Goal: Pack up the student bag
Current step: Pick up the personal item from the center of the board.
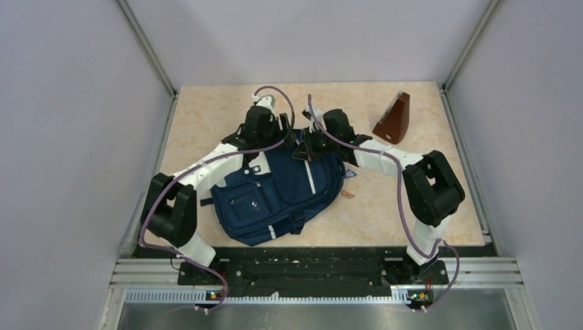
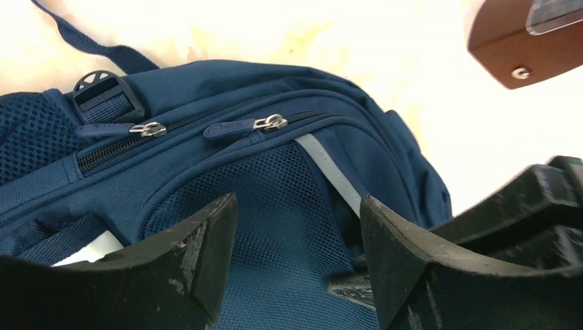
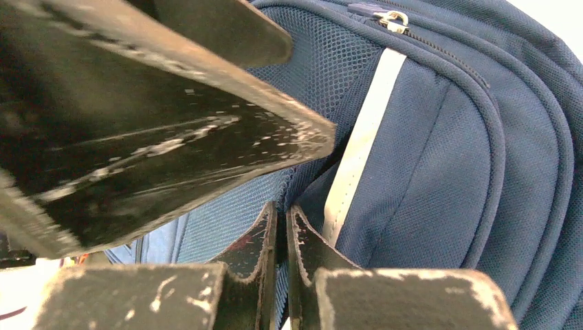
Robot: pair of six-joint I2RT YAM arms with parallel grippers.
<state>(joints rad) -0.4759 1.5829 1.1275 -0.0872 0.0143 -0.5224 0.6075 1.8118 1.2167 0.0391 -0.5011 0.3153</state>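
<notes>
The student bag (image 1: 275,192) is a navy backpack with grey stripes, lying flat in the middle of the table. My left gripper (image 1: 287,139) is open and hovers over the blue mesh pocket at the bag's top end; in the left wrist view (image 2: 299,206) the mesh shows between its spread fingers. My right gripper (image 1: 307,146) is shut on a fold of the bag's mesh fabric (image 3: 282,210), right beside the grey stripe (image 3: 361,137). Two silver zip pulls (image 2: 271,122) sit on closed zips above the mesh. The left finger (image 3: 172,130) hangs close over the right gripper.
A brown wooden wedge-shaped object (image 1: 393,120) stands at the back right, also in the left wrist view (image 2: 529,48). A small orange scrap (image 1: 347,194) lies on the table right of the bag. Grey walls enclose the table on three sides.
</notes>
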